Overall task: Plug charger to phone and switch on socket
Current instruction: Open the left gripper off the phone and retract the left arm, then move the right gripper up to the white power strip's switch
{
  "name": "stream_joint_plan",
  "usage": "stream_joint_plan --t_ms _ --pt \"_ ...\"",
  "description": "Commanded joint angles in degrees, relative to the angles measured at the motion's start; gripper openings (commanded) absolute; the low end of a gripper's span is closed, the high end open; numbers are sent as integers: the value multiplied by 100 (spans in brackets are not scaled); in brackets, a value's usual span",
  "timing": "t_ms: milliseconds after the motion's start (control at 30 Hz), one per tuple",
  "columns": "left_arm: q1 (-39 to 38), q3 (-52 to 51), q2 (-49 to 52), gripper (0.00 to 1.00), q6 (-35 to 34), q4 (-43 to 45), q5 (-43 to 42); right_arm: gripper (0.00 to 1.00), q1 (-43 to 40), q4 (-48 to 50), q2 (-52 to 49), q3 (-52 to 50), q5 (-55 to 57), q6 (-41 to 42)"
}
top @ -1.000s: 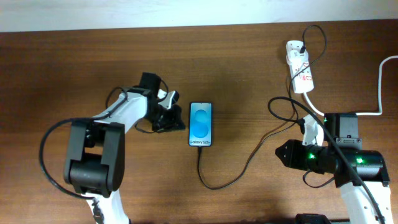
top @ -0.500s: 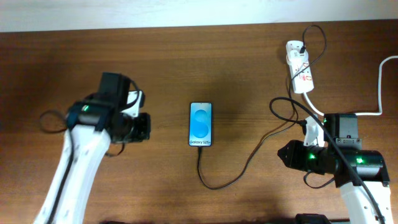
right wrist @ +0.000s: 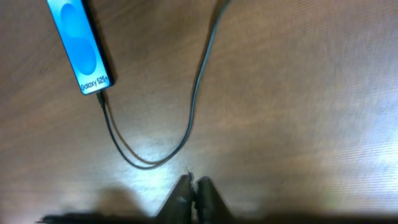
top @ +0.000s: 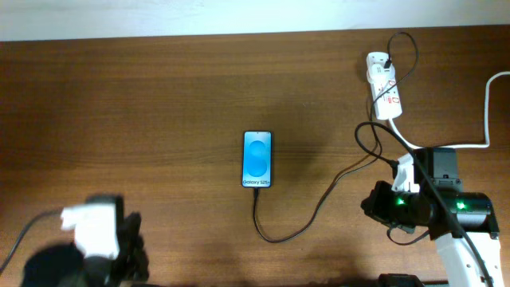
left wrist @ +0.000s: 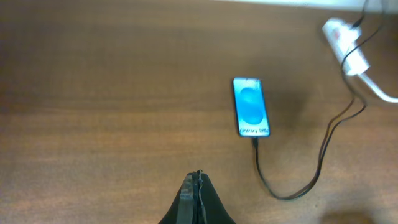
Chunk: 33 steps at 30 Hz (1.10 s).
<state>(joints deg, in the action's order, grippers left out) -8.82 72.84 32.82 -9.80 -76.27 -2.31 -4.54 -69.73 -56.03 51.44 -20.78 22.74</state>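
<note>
1. Left arm (top: 94, 233) was pretty blurry: a white block on black joints, with a dark cable looping off behind it.
2. Right arm (top: 434, 209) had a black housing with green lights and white links.
3. Left gripper (left wrist: 198, 178) and right gripper (right wrist: 193, 182) were both black and tapered.

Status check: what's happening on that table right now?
Left gripper shut, right gripper shut, both empty. Charger in phone. Socket untouched, nothing blocking it.

The socket (top: 384, 86) appears too small for detail.
</note>
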Motion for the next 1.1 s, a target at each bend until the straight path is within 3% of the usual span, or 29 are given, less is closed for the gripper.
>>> stream_joint_plan --t_ms 0,167,300,433,533,633,667,1067 --pt "-4 26 -575 0 114 -155 181 4 -37 -184 57 74 48 181" --pt "-4 -50 -791 0 109 -313 216 4 -140 -269 57 74 286 568" --pt "-4 -63 -791 1 109 -382 275 4 -758 -35 55 76 713 949" --pt "0 -66 -791 35 111 -525 275 4 -1646 26 57 98 514 807" --pt "0 -66 -791 54 109 -612 275 4 -2076 -83 57 129 514 310" --pt "0 -66 -791 82 111 -706 275 4 -2350 -306 57 219 518 98" --pt "0 -66 -791 98 111 -758 273 4 -2465 -461 57 313 514 -2" --pt "0 -66 -791 99 111 -1329 273 4 -2640 -1414 72 1440 651 -155"
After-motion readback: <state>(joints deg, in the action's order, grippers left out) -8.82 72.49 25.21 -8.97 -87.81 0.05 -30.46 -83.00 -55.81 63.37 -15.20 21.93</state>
